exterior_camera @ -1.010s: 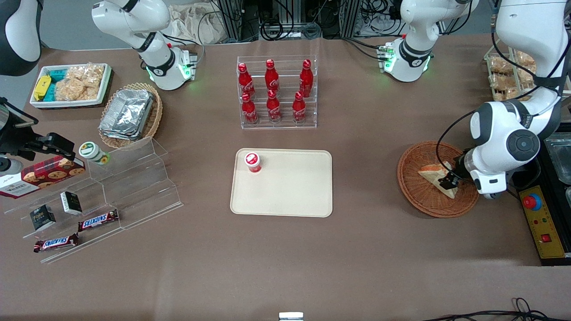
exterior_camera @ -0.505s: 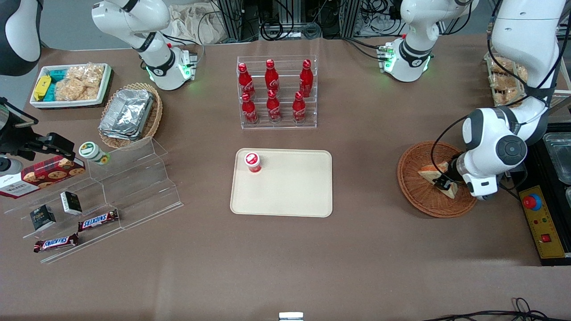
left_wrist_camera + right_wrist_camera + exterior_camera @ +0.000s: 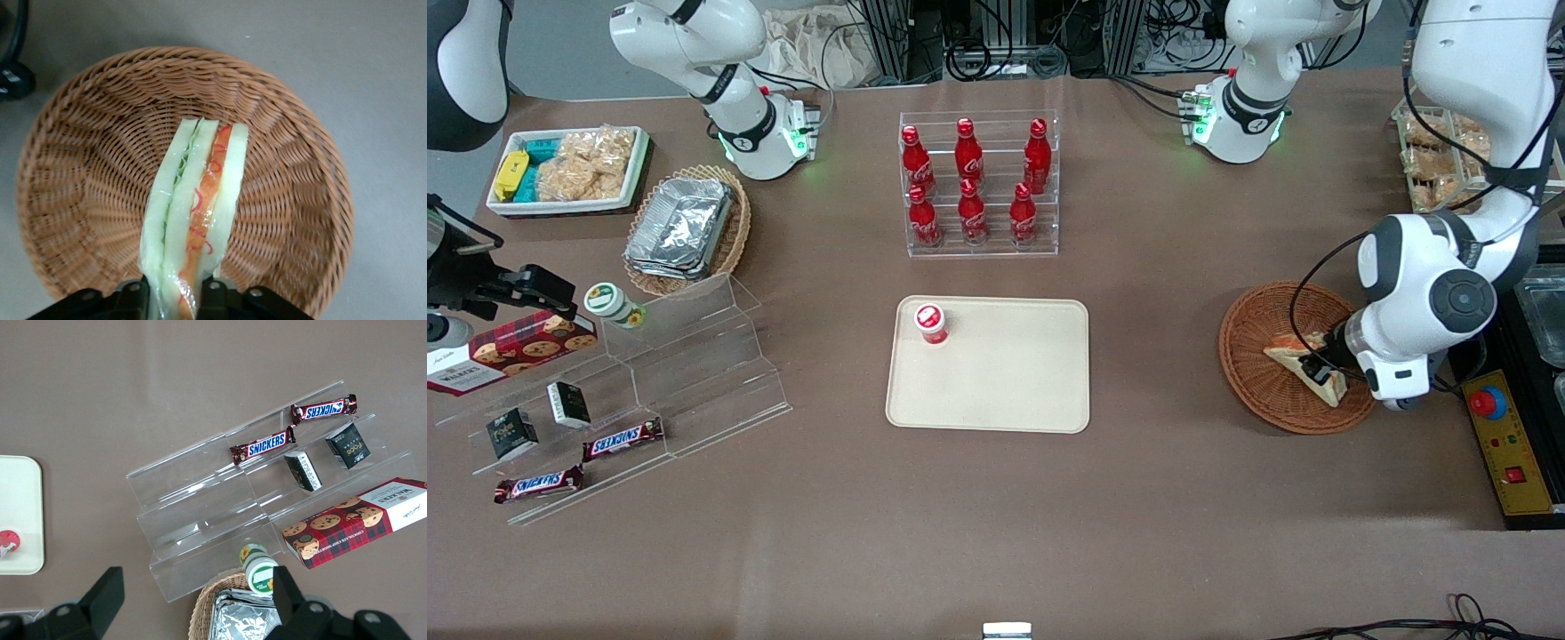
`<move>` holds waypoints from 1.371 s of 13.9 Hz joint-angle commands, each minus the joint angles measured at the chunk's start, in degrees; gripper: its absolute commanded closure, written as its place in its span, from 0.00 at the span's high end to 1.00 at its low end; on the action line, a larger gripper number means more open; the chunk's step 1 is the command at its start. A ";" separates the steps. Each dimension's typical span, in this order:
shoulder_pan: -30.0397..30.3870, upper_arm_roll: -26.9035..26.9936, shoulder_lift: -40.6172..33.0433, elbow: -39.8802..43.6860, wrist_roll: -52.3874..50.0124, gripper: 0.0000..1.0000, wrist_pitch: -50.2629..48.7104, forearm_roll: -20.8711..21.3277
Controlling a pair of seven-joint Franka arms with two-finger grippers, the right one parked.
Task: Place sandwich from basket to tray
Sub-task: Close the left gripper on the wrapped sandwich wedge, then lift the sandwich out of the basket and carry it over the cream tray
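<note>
Fingers [image 3: 212, 291] are pinched on the sandwich [image 3: 195, 213], one each side of its corner, down in the basket [image 3: 80, 193].

So the gripper [image 3: 1319, 365] sits low inside the one reddish basket [image 3: 1249, 369], clamped on the only sandwich [image 3: 1303, 363], which stands on edge so you see the bread layers with green and orange-red filling running away from the fingers. Well off from the gripper, toward the parked arm's end, is the single tray [image 3: 1005, 382], with one red-capped cup [image 3: 931, 324] standing in its corner. Farther from the front camera than the tray there's a clear rack [image 3: 980, 244] with six red cola bottles [image 3: 970, 184]. Way over by the parked arm: two Snickers bars [image 3: 623, 439], two small dark boxes [image 3: 568, 404] and one cookie box [image 3: 511, 349].
</note>
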 commanded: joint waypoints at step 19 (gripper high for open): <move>-16.88 -18.69 19.00 34.27 13.24 0.00 -18.92 1.35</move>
